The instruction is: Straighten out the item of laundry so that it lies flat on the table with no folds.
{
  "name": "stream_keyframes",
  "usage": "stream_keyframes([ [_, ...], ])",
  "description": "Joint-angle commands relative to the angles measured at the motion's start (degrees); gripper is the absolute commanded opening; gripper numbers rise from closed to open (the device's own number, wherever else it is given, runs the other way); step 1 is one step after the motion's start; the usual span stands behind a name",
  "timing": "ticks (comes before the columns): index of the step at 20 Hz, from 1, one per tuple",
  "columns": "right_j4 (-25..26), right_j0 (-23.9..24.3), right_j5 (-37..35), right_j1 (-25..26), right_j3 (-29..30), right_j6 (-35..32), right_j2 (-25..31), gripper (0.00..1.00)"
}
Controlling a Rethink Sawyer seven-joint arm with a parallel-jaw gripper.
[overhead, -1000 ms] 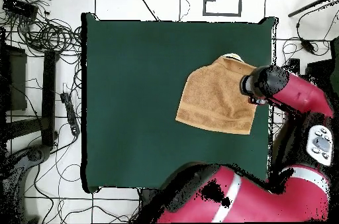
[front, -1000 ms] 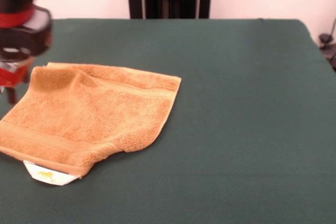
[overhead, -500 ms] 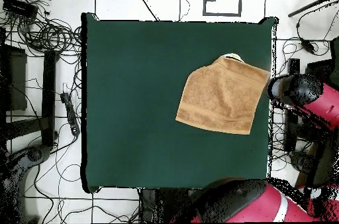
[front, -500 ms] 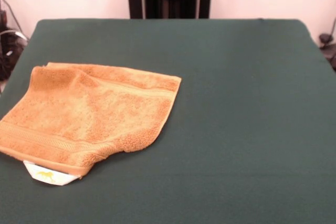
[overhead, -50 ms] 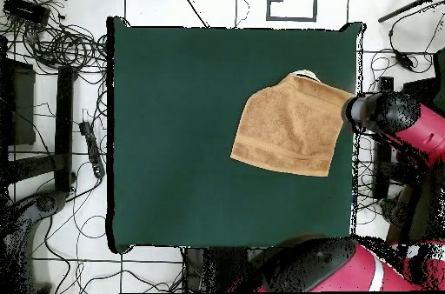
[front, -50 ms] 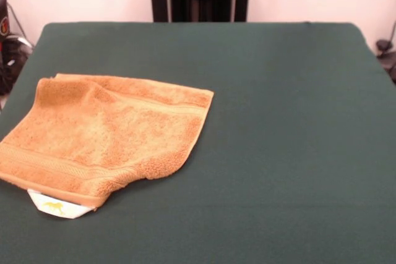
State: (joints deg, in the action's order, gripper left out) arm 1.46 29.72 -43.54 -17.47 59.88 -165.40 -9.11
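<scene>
The item of laundry [front, -50 ms: 105, 140], an orange-tan towel, lies on the left part of the green table [front, -50 ms: 284, 128]. It is doubled over, with a thick rounded fold along its near right edge and a wrinkle at its far left corner. A white tag [front, -50 ms: 59, 207] sticks out from under its near corner. In the overhead view the towel [overhead, -50 ms: 291, 125] sits by the table's right edge [overhead, -50 ms: 355, 64]. The gripper [overhead, -50 ms: 363, 115] hangs under the red and black arm end, just off that edge beside the towel. The arm hides it from above.
The towel's left side in the front view reaches the table's edge. Tangled cables [overhead, -50 ms: 52, 43] and dark equipment lie on the floor beyond the table's left side in the overhead view. The arm's red body [overhead, -50 ms: 348, 269] is below the table's lower right corner.
The arm end lifted off the towel's corner and drew back past the table's edge, then came slightly back toward the towel. The towel has not moved.
</scene>
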Motion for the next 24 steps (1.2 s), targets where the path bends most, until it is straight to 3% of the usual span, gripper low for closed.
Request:
stream_keyframes([
  [1, -2.1, -2.4, -3.8, 1.4, 6.8, 5.8, 9.6, 1.00],
  [13, -2.1, -2.7, -2.1, 0.3, 10.4, 2.8, 10.5, 1.00],
  [24, -2.7, -2.9, -6.3, -2.1, 12.9, 3.3, 10.6, 1.00],
])
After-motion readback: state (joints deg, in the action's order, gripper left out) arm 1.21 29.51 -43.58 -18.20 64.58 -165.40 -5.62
